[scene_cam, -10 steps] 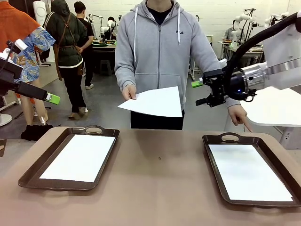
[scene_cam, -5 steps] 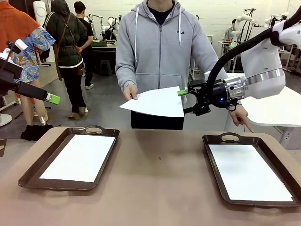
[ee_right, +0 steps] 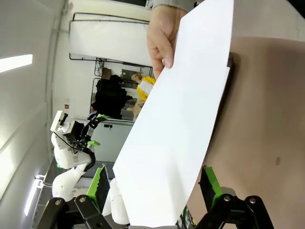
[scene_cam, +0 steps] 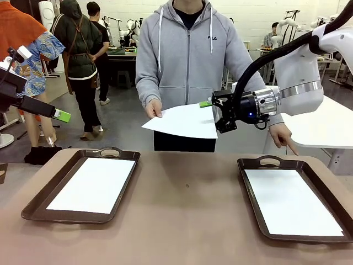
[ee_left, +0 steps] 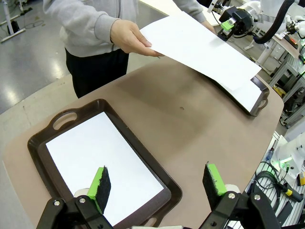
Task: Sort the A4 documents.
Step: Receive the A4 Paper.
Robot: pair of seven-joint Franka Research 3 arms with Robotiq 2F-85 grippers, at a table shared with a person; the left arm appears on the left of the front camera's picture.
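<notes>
Brown table (scene_cam: 187, 204), two dark trays, each with a sheet inside.
Handover step: the person's hand (scene_cam: 153, 107) pinches one A4 document (scene_cam: 185, 120) above the table; the right gripper (scene_cam: 216, 116), jaws spread, must close on its edge.

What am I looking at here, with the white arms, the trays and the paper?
Two robot arms share a table with a person. One picture looks across the table; the other two come from cameras on the arms' wrists. Two trays lie there, left tray and right tray, each holding a white sheet. The person's hand holds out another sheet. The right gripper is open around its edge, not yet gripping. The left gripper hangs open above the left tray.
</notes>
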